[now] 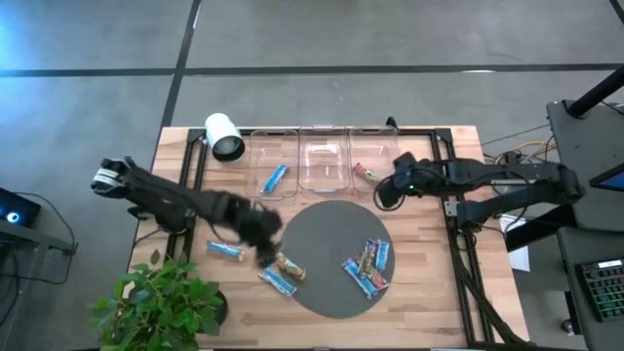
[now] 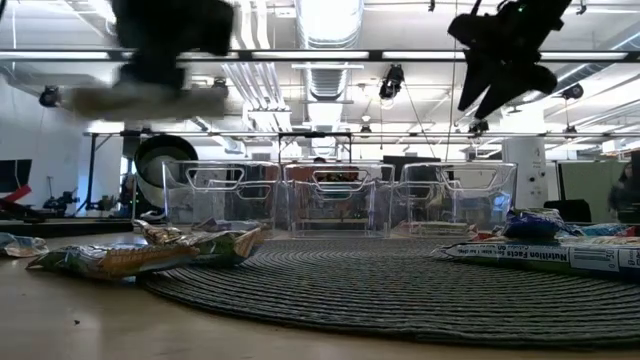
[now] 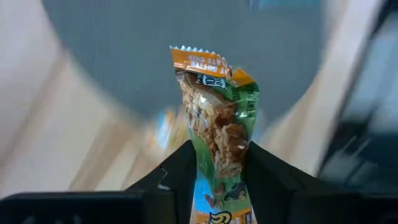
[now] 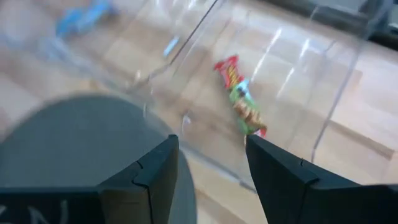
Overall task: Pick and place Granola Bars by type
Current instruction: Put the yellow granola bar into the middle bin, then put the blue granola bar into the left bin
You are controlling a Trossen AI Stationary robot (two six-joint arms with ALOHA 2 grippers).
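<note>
Two arms over wooden table (image 1: 429,283), grey mat (image 1: 327,288); left jaws grip green-tan bar (image 3: 217,124), right jaws part open.

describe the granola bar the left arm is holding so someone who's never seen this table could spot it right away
Start at the round gray mat in the middle of the wooden table, then go to its left edge, where the left gripper hangs. The bar is pinched between its fingers, lifted above the table. Unlike the blue bars nearby, it has an orange-and-green wrapper picturing oats.

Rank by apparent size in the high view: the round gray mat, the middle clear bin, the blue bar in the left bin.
1. Round gray mat, clearly largest.
2. Middle clear bin.
3. Blue bar, smallest by far.
</note>
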